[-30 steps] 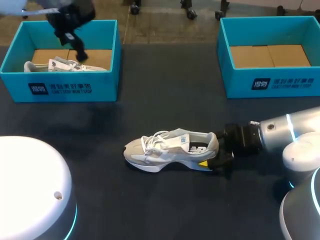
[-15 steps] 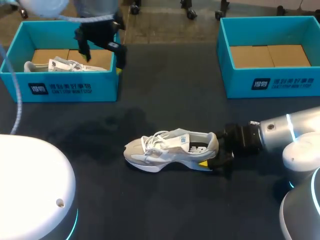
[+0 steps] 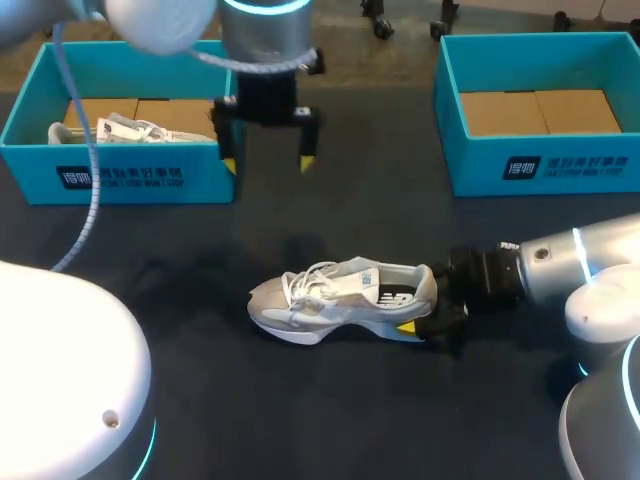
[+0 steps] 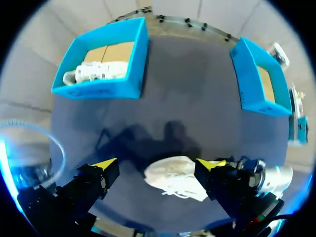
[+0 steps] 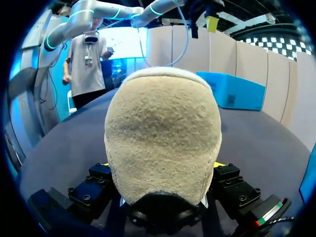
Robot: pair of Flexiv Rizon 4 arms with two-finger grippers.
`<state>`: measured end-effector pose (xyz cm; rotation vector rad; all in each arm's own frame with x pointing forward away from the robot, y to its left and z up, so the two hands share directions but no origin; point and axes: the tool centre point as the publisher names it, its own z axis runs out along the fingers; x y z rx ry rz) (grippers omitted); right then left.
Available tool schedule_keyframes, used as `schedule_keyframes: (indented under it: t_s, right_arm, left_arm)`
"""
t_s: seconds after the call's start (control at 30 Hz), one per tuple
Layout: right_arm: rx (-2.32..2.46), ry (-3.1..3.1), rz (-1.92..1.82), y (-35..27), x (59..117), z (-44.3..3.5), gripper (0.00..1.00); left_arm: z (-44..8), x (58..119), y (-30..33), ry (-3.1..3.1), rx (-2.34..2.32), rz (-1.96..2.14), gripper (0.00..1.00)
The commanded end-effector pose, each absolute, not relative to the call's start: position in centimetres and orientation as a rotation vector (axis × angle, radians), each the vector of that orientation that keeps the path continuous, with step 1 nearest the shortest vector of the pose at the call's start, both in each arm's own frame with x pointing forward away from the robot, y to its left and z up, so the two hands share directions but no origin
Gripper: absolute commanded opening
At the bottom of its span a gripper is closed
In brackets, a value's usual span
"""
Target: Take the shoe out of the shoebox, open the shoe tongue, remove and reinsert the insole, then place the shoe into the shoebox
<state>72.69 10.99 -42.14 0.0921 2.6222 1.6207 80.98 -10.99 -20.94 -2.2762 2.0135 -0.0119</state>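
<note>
A grey and white shoe (image 3: 340, 297) stands upright on the dark table, toe pointing left. My right gripper (image 3: 428, 302) is shut on its heel from the right. In the right wrist view the fuzzy beige heel (image 5: 163, 138) fills the gap between the fingers of that gripper (image 5: 163, 168). My left gripper (image 3: 268, 160) hangs open and empty above the table, just right of the left blue shoebox (image 3: 140, 180). From the left wrist view, the shoe (image 4: 175, 180) lies below and ahead of the wide-spread left gripper (image 4: 159, 163).
A second white shoe (image 3: 130, 130) lies in the left shoebox. A second blue shoebox (image 3: 540, 165) at the back right shows only its cardboard floor. My left arm's white base (image 3: 60, 380) fills the near left corner.
My left arm has swung from over the left shoebox to the right and nearer the middle, its gripper still open. The right arm and the shoe have not moved.
</note>
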Motion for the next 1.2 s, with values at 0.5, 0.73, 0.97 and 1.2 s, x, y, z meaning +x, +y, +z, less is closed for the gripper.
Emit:
schedule_keyframes:
  t_s: [0.5,0.73,0.97,1.2]
  right_arm:
    - [0.093,2.623,1.616,11.0,72.7,-42.2,0.0]
    - [0.093,2.623,1.616,11.0,72.7,-42.2,0.0]
    - [0.093,2.623,1.616,11.0,72.7,-42.2,0.0]
    - [0.093,2.623,1.616,11.0,72.7,-42.2,0.0]
  left_arm:
    - [-26.0,74.5,-18.6,2.005,-2.291,-0.043,1.0]
    - [-28.0,72.5,-20.2,2.049,-2.253,-0.015,1.0]
    - [-29.8,71.3,-21.2,2.1,-2.219,0.017,1.0]
    - [-31.2,70.7,-21.7,2.106,-2.181,0.047,1.0]
